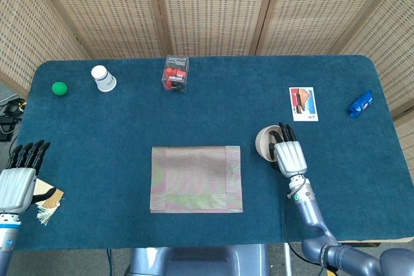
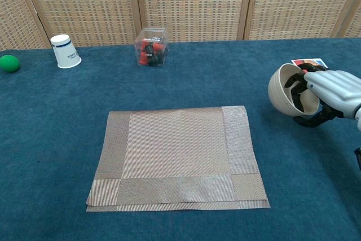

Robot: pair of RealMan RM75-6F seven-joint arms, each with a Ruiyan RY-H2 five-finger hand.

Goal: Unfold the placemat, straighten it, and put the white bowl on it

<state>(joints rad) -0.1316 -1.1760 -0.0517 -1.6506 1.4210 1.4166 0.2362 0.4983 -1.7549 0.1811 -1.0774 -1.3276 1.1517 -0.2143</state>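
So the placemat (image 2: 177, 159) is the closest thing to the robot here, lying flat in the middle of the blue table (image 1: 129, 127). It looks still folded in half, fold along the far edge, long axis running left-right, edges roughly square to the table front. In the chest view there's a second layer peeking out along the near edge, so one fold is left.

The bit that matters: the white bowl (image 2: 289, 90) is off to the right of the mat, near it but not touching, and the right hand (image 1: 289, 155) has it. The fingers go over the rim into the bowl with the thumb underneath on the outside, and the bowl is tipped on its side, opening facing the hand. Looks lifted or at least tilted off the cloth, can't say which. So the move I'd expect is basically a short carry to the right, away from the still-folded mat.

The left hand (image 1: 19, 179) is way out at the left table edge, fingers straight and slightly apart, holding nothing, next to a small tan tag thing (image 1: 46, 197). It's well apart from the mat.

Further back: a picture card (image 1: 303, 103) behind the bowl, blue wrapper-ish object (image 1: 361, 103) far right, clear box with red pieces (image 1: 175, 73), upturned white paper cup (image 1: 103, 78) and a green ball (image 1: 59, 88) along the far edge.
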